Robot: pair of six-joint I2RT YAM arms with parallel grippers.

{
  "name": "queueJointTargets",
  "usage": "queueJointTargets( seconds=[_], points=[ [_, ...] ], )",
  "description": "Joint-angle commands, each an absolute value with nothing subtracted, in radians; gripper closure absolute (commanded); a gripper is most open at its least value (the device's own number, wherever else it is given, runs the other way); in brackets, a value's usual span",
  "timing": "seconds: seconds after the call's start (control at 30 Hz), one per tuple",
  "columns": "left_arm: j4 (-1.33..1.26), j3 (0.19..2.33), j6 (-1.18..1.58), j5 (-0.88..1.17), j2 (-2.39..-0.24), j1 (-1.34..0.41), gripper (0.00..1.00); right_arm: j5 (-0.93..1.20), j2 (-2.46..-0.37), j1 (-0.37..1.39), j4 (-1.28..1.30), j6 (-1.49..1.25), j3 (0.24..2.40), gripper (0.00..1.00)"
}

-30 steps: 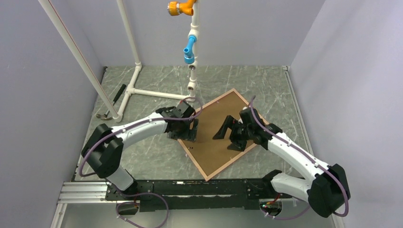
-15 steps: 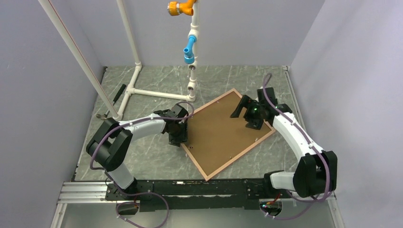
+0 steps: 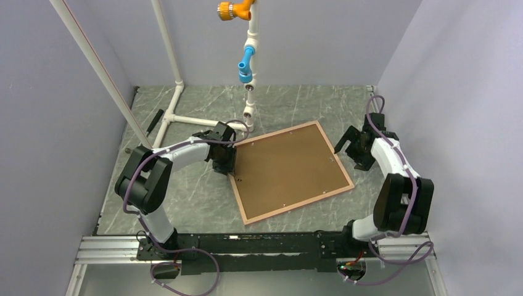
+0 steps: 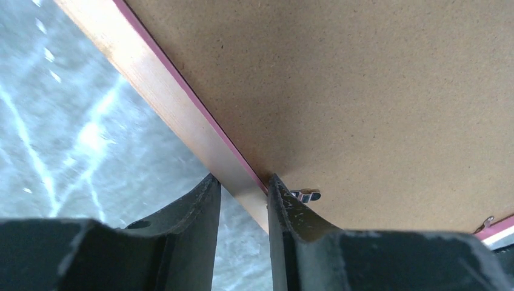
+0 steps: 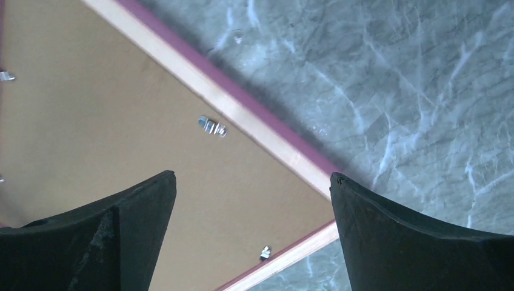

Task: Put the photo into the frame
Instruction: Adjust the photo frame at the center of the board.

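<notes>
Beneath everything, a grey marbled desk (image 3: pixel 197 197), closed in by pale lilac walls. Rising from it beyond the frame's far left corner, a white pipe stand (image 3: pixel 197 120), foot flat on the desk, with a blue fitting (image 3: pixel 246 65) and an orange fitting (image 3: pixel 233 9) up the upright nearest the frame. Flat at mid-desk, reverse side up and turned a little askew, the frame (image 3: pixel 300 203): tan wood rail outermost, a thin pink line along its inner lip. Filling the space inside that rail, a brown backing board (image 3: pixel 290 169), lying level with it. At the frame's left edge, close to the far corner, the left gripper (image 4: pixel 242 185), drawn nearly closed and pinching the tan rail between its fingers (image 4: pixel 200 209), one finger on the desk side of the rail, the other over the board. Just off the frame's right edge and not touching the wood, the right gripper (image 5: pixel 253 177), spread wide with nothing between the fingers, a corner of the frame in its wrist view below. Well left of the frame, past the pipe stand's foot, a slim dark-handled tool (image 3: pixel 154 120) flat on the desk. Smallest of all, a metal tab (image 4: pixel 305 194) on the board right beside the left gripper's inner finger, and a second tab (image 5: pixel 212 126) on the board just inside the rail on the frame's right side.
</notes>
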State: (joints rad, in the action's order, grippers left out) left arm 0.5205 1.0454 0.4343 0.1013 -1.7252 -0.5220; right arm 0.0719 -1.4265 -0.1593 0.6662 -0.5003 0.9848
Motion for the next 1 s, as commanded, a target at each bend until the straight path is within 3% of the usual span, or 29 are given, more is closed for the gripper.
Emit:
queueJointTargets(
  seconds=[0.0,0.07,0.13,0.17,0.27,0.33,0.5,0.77,0.9,0.97],
  points=[
    [0.491,1.035,0.249,-0.018,-1.755,-0.476,1.00,0.056,-1.511,-0.177,0.617,-0.457,1.010,0.00],
    [0.487,1.042,0.241,-0.012,-1.756,-0.456,1.00,0.078,-1.559,-0.178,0.603,-0.453,1.016,0.00],
    [0.483,1.047,0.246,-0.009,-1.747,-0.435,0.93,0.133,-1.598,-0.177,0.597,-0.446,1.015,0.01],
    [0.482,1.050,0.249,0.004,-1.738,-0.426,0.84,0.167,-1.605,-0.177,0.586,-0.446,1.003,0.01],
    [0.477,1.042,0.258,0.032,-1.694,-0.414,0.39,0.270,-1.600,-0.172,0.546,-0.452,0.940,0.03],
    [0.480,1.029,0.268,0.068,-1.660,-0.407,0.23,0.323,-1.594,-0.168,0.532,-0.450,0.894,0.07],
    [0.493,0.984,0.313,0.198,-1.614,-0.391,0.18,0.377,-1.556,-0.142,0.540,-0.439,0.805,0.24],
    [0.529,0.923,0.387,0.130,-1.592,-0.384,0.18,0.225,-1.531,-0.014,0.598,-0.463,0.777,0.52],
    [0.560,0.938,0.393,0.065,-1.596,-0.384,0.19,0.099,-1.602,0.082,0.622,-0.473,0.815,0.82],
    [0.569,0.942,0.394,0.041,-1.580,-0.384,0.19,0.041,-1.635,0.106,0.631,-0.481,0.828,0.91]
  ],
)
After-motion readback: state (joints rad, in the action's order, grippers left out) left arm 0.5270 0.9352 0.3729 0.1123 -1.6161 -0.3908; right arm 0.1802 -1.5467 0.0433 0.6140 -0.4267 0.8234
